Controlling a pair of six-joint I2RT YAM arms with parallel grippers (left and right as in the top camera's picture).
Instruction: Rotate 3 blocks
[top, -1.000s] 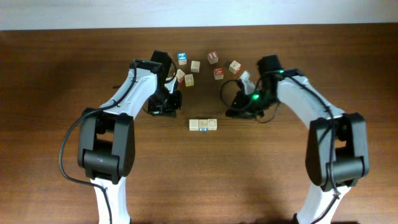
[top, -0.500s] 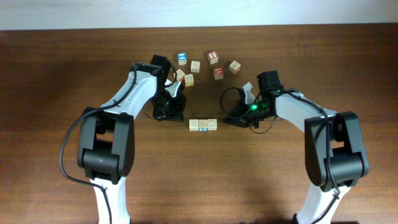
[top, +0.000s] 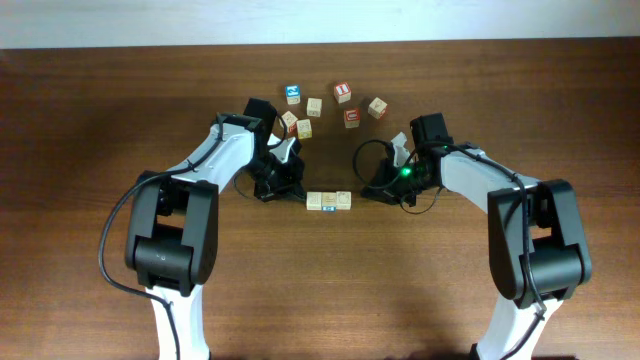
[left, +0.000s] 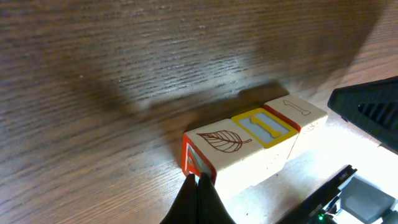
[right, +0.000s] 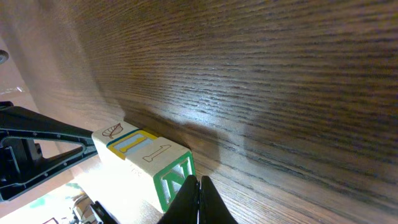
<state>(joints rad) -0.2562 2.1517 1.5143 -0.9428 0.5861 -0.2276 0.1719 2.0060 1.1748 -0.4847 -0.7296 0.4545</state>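
Left fingers (left: 198, 200), pressed together, touch the red end of the leaf block (left: 221, 146); right fingers (right: 199, 202), also together, stop just short of the green N block (right: 173, 180). The three blocks (top: 328, 201) lie in a touching row between them, seemingly to be braced endwise for turning.

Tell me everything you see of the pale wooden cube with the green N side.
The pale wooden cube ends the three-cube row. A green-framed N fills one side; its top shows an outlined 1. It sits flat on the brown wooden table, flush against the yellow-topped cube, the shut right gripper near its corner.
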